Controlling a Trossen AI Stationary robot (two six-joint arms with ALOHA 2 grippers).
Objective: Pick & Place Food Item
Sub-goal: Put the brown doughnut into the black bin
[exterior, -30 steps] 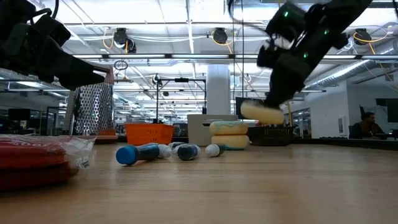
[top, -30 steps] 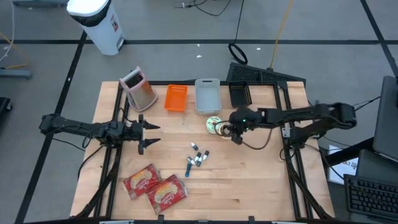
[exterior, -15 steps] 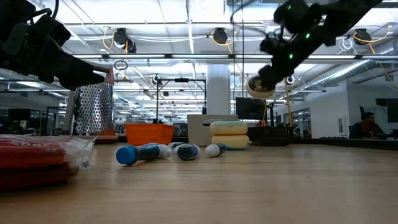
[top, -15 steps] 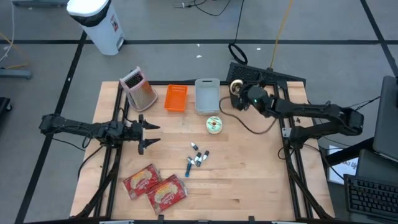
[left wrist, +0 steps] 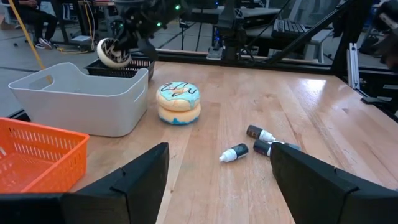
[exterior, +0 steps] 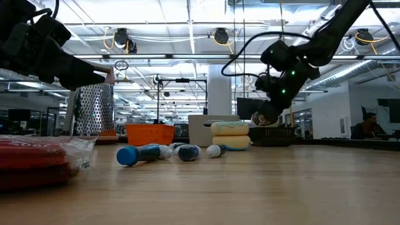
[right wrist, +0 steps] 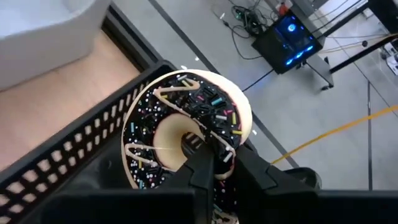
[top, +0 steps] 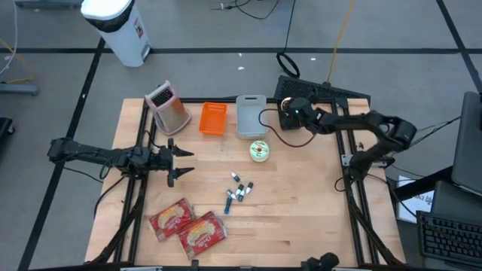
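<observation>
High view: the right gripper [top: 287,110] hangs over the black basket [top: 291,115] at the table's far edge; the left gripper [top: 179,160], jaws apart and empty, waits above the table's left half. Two stacked donuts [top: 259,150] remain on the table.

Low view: the right gripper [exterior: 267,112] carries a donut above the basket's rim.

Left wrist view: the held donut [left wrist: 112,53] hangs just over the black basket [left wrist: 124,66], beside the grey bin [left wrist: 81,98].

Right wrist view: the fingers are clamped on the chocolate sprinkled donut [right wrist: 186,127] through its hole. Risk: releasing near the rim could drop it outside the basket.
</observation>
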